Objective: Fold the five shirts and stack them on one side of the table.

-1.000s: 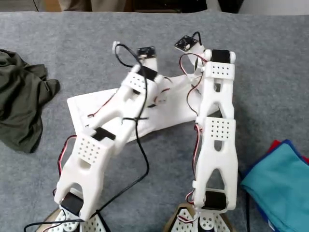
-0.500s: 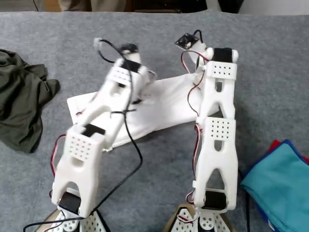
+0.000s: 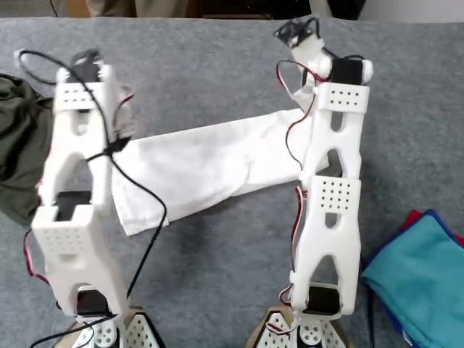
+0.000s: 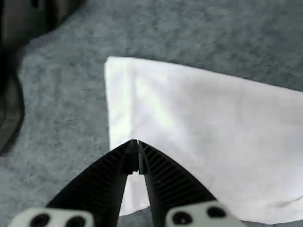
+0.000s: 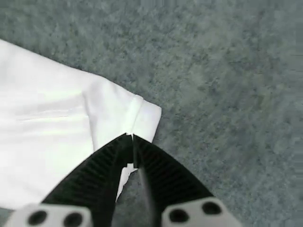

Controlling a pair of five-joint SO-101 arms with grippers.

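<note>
Two pinched grippers here, one at each end of the same shirt. The left gripper (image 4: 137,147) has its jaws pressed tight together with the tips above the white shirt (image 3: 210,163) near one straight edge. It looks like there's no fabric caught between them, though from the wrist cam I can't be 100% sure. The right gripper (image 5: 132,141) is squeezed closed the same way, right at the hem of a short sleeve, with a sliver of white showing between the fingers. From overhead, the white shirt lies mostly flat across the middle of the table (image 3: 217,283) as a long band, running from about 8 o'clock up toward 1 o'clock, with a few soft creases in it. The left arm (image 3: 72,181) comes up from its base at 7 o'clock and ends out around 10 o'clock, over the band's left end. The right arm (image 3: 330,181) goes nearly straight up from 6 o'clock to 1 o'clock, over the other end. A crumpled dark green shirt (image 3: 18,145) sits at the 9 o'clock edge, partly under the left arm and just beside the white one. A teal shirt (image 3: 420,275) is down at 4 o'clock, with a red edge poking out from under it, well apart from the white shirt.
</note>
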